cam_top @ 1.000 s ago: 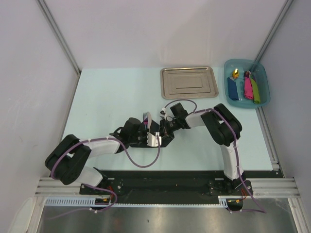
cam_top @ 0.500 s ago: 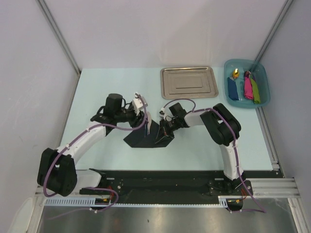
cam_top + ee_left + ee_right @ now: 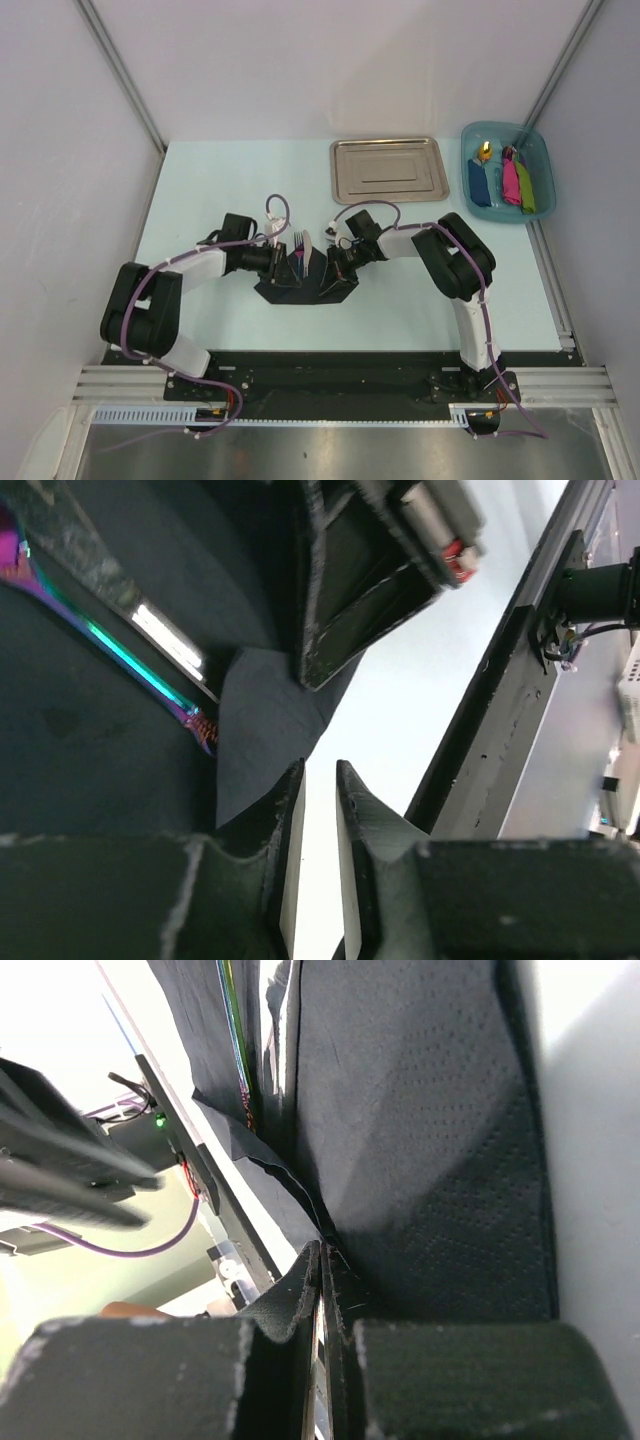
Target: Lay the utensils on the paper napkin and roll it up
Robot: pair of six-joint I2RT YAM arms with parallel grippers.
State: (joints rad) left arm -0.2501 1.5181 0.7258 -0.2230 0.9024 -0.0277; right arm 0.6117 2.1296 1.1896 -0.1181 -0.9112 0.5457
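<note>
The black paper napkin (image 3: 300,292) lies at the table's middle, its right flap raised and folded over. The utensils (image 3: 299,243) rest on it, silvery fork tines poking out at the far edge, and the fork's iridescent purplish handle runs along the fold. My left gripper (image 3: 282,262) lies low at the napkin's left side; its jaws (image 3: 318,770) stand narrowly open, with only bare table showing in the gap. My right gripper (image 3: 335,267) is on the right side, shut (image 3: 322,1252) on the napkin's (image 3: 430,1160) thin edge, beside the utensil handle (image 3: 235,1030).
A shiny steel tray (image 3: 388,168) sits at the back centre. A teal bin (image 3: 540,150) at the back right holds blue, pink and green items. Grey walls close in the left, back and right sides.
My left gripper lifted off the napkin, swung out to the left and opened, then came back low to the napkin's left side with a narrower gap. The right gripper stayed on the flap.
</note>
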